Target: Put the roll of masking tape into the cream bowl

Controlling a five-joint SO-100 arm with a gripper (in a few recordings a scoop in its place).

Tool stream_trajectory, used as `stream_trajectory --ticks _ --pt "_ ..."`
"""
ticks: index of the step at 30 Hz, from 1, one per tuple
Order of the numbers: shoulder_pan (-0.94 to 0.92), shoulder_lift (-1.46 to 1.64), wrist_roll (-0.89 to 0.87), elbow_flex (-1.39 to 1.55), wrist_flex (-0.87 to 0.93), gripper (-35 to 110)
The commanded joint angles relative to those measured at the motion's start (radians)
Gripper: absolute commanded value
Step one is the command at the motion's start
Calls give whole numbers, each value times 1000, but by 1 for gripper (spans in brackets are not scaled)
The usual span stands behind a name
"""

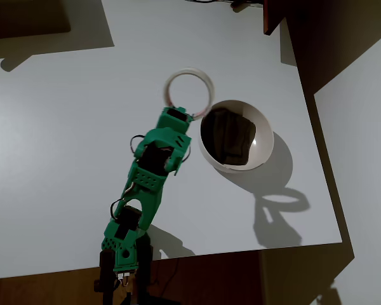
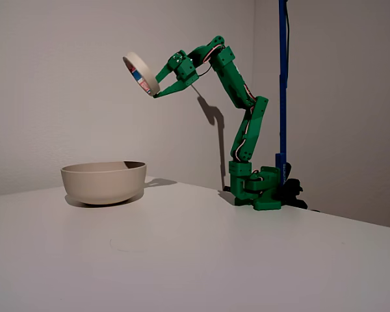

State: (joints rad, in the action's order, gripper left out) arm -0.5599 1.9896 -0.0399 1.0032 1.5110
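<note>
Gripping roll of masking tape (image 2: 141,73) aloft: tool (image 2: 157,93) | cream bowl (image 2: 104,181) on white table (image 2: 247,260) | grey walls

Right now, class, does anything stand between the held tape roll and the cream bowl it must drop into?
Nothing visible does. The gripper holds the roll of masking tape high above the table; open air lies between it and the cream bowl.

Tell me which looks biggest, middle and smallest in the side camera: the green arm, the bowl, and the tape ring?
1. Green arm, biggest by far.
2. Cream bowl.
3. Roll of masking tape, smallest, held up high in the hand.
</note>
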Motion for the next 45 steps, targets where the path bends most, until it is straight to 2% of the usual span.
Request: stream_trajectory --ticks 1,13,23,41,45 --pt "-126 -25 5 -49 -58 -8" --pt "-362 -367 41 -51 -265 -8" --pt "-390 -574 54 -51 -281 -8" --pt "-451 -703 78 -49 -304 -8" --pt "-448 -695 67 -49 -298 8"
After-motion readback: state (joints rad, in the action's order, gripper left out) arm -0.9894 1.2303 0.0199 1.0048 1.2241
